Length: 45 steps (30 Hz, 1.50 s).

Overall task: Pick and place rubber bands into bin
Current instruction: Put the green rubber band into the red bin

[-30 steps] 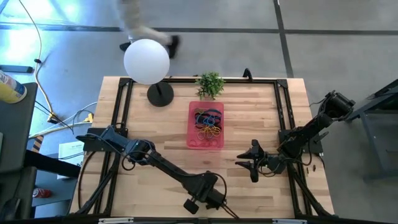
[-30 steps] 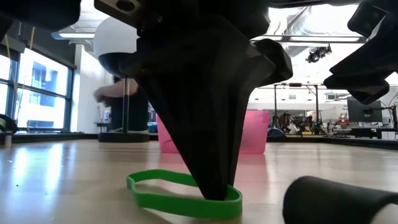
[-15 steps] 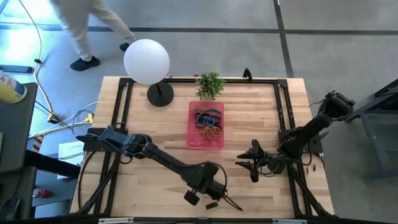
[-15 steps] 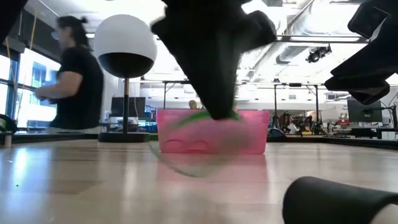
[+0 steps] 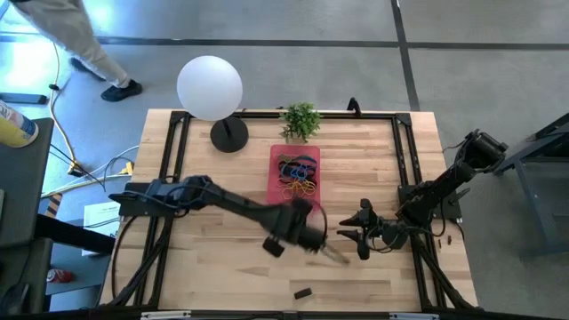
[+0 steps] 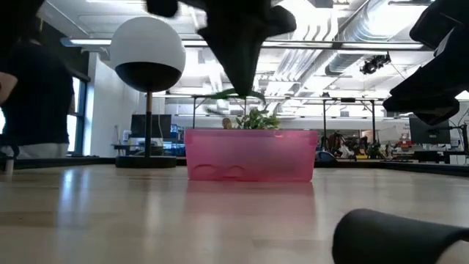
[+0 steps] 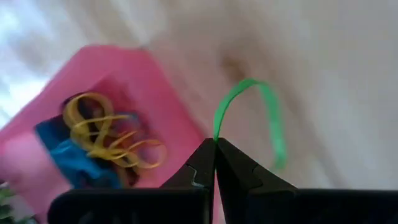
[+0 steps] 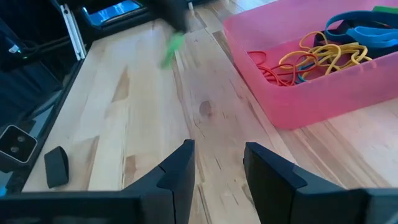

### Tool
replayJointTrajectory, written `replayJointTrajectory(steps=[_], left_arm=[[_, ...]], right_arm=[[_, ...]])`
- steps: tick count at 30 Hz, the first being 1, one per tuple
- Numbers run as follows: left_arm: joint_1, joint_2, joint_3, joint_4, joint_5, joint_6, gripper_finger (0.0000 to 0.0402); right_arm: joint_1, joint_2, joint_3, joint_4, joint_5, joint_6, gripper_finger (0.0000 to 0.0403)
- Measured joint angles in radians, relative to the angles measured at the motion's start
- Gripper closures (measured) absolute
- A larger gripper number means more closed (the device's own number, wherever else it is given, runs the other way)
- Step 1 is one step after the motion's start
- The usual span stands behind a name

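So the count first: two dark arms, one pink bin (image 5: 293, 203), one green rubber band (image 7: 261, 109) in the air, and a tangle of rubber bands (image 5: 297, 175) inside the bin that can't really be counted, though yellow, orange, red, blue and black loops show in there. The bin is a shallow rectangular tray of see-through pink plastic with smooth walls, sitting mid-table on pale wood planks with a visible grain. The left gripper (image 7: 215, 144) has its two dark fingers pinched tight together on the green band, a thin flat floppy loop that curls up and over from the fingertips; it hangs above the table just beside the bin's near corner, lifted clear of the wood. The right gripper (image 8: 217, 163) sits low over the table on the bin's right side, fingers parted a moderate way with nothing between them. One small black block (image 5: 303, 292) lies flat near the table's front edge, well apart from the bin. One little green potted plant (image 5: 300, 118) stands just behind the bin, and one lamp with a round white globe (image 5: 210, 86) on a black base stands at the back left. A person's legs (image 5: 67, 36) show on the floor beyond the table. No readable writing anywhere.
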Motion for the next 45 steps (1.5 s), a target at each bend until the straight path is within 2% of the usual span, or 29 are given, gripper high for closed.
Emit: replayJointTrajectory(steps=[15, 28, 36, 45], left_arm=[[0.283, -0.013, 0.002, 0.009, 0.004, 0.247, 0.0402], [0.508, -0.013, 0.002, 0.089, 0.023, 0.396, 0.0401], [0.56, -0.013, 0.002, 0.112, 0.088, 0.432, 0.0401], [0.557, -0.004, 0.001, 0.121, 0.094, 0.466, 0.0401]], right_arm=[[0.0, 0.0, 0.0, -0.017, 0.003, 0.051, 0.0274], [0.0, 0.0, 0.0, -0.018, 0.096, 0.078, 0.0274], [0.0, 0.0, 0.0, -0.018, 0.159, 0.077, 0.0274], [0.0, 0.0, 0.0, -0.018, 0.207, 0.077, 0.0274]])
